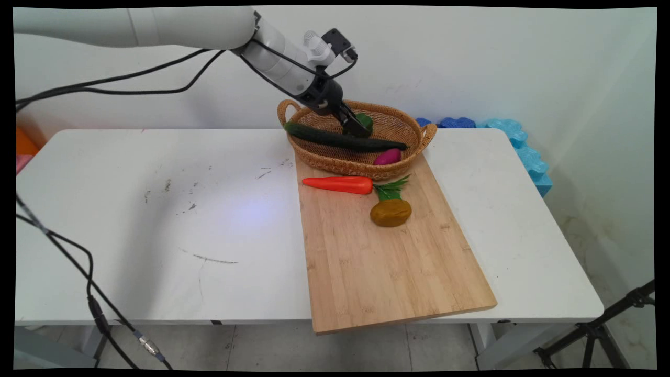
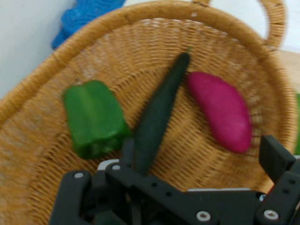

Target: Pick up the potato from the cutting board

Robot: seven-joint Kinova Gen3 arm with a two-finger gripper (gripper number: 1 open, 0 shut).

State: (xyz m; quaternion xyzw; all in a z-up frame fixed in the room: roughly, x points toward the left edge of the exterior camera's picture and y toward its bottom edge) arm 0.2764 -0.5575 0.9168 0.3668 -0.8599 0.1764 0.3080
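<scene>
My gripper (image 1: 359, 129) reaches down into a wicker basket (image 1: 405, 121) at the back of the table and stands open, holding nothing. A long dark cucumber (image 1: 343, 140) lies across the basket, its left end over the rim. In the hand view the left finger (image 2: 126, 149) sits between the cucumber (image 2: 157, 117) and a green pepper (image 2: 93, 117), close to both. The right finger (image 2: 276, 159) is far off, past a purple sweet potato (image 2: 220, 110). The pepper (image 1: 366, 120) is partly hidden behind the hand in the main view.
A wooden cutting board (image 1: 387, 262) runs from the basket to the table's front edge and overhangs it. An orange carrot (image 1: 337, 184) with green leaves and a brown potato (image 1: 390, 212) lie on it. Blue foam pieces (image 1: 518, 139) line the back right corner.
</scene>
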